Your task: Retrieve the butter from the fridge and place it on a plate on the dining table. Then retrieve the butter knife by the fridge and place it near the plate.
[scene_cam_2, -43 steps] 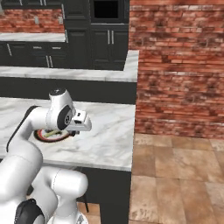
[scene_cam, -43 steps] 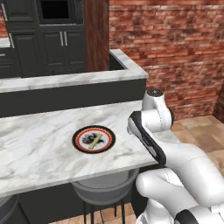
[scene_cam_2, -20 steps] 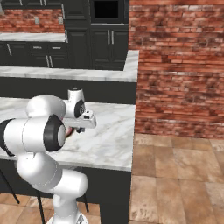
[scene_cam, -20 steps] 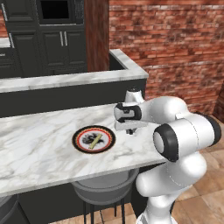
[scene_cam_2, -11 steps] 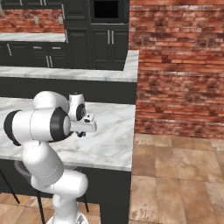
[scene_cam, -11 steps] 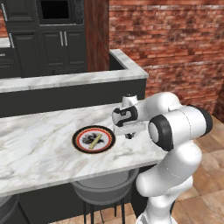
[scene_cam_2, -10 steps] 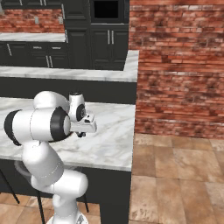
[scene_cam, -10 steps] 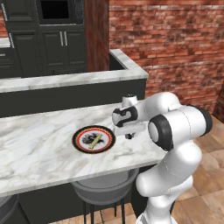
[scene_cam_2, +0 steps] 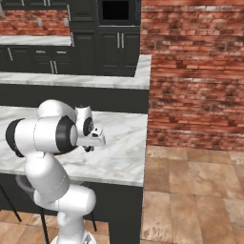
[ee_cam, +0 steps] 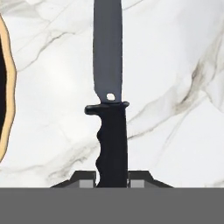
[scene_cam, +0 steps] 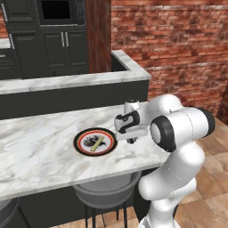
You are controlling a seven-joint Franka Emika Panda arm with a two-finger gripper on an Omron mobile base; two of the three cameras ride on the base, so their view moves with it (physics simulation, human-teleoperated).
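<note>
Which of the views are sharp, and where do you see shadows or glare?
Hand view: the butter knife is crisp, a faint shadow beside its handle, no glare. Left base view: soft, even light on the dining table; the plate is slightly coarse. Right base view: sharp, dark cabinets.

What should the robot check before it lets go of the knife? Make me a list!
1. Butter lying on the plate: ok.
2. Plate resting on the dining table: ok.
3. Butter knife handle between the gripper tips: ok.
4. Knife over bare marble, beside the plate and not over it: ok.
5. Knife already touching the tabletop: cannot tell.
6. Spot away from the table's edge: ok, judging by the left base view.
</note>
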